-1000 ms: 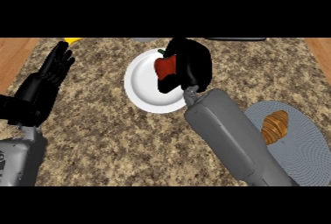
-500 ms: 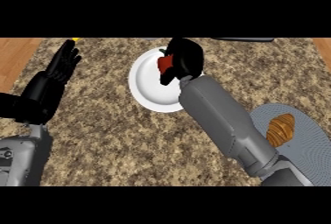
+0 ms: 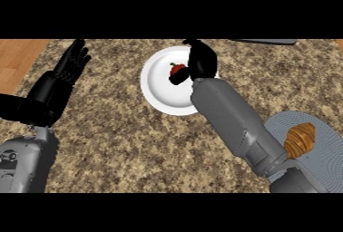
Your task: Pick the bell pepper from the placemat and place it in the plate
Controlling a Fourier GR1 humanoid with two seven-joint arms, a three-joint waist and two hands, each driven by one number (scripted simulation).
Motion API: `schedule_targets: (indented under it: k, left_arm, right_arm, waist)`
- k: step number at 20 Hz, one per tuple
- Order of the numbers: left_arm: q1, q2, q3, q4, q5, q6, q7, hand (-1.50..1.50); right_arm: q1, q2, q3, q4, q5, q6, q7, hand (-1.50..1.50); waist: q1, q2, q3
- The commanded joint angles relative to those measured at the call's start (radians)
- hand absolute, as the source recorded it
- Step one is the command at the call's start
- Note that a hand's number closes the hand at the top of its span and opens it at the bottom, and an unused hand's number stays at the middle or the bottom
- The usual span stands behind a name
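Even, bright light; soft shadows, no glare or blur.

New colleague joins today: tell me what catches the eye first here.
The right hand hangs over the white plate at top centre, a red pepper lying on the plate beside its fingers. A croissant sits on the grey placemat at right. The left hand rests open at upper left.

The bell pepper is small and red with a green stem pointing toward twelve o'clock. It sits on the white round plate, near the plate's centre. The grey round placemat lies at the plate's four o'clock.
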Motion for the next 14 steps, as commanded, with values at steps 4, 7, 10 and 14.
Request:
schedule_targets:
  k: [4,7,10,14]
  left_arm:
    - [-0.027,0.006,0.015,0.01,0.007,-0.003,0.004,0.0]
    - [-0.017,-0.03,-0.02,0.036,-0.028,0.018,-0.033,0.0]
    - [-0.073,-0.013,0.006,0.043,-0.007,0.014,0.007,0.0]
    - [-0.008,0.003,0.006,-0.025,-0.003,0.006,0.052,0.0]
  right_arm:
    - [-0.005,0.0,-0.054,0.01,-0.132,-0.137,-0.19,-1.5]
    - [-0.018,0.0,-0.08,-0.014,-0.193,-0.219,-0.233,-1.5]
    - [-0.018,0.0,-0.126,-0.057,-0.282,-0.248,-0.317,-1.5]
    - [-0.015,0.0,-0.179,-0.041,-0.372,-0.294,-0.392,-1.5]
  waist:
    - [0.009,0.002,0.001]
    - [0.008,0.003,0.0]
    - [0.0,0.002,0.001]
    - [-0.014,-0.015,0.001]
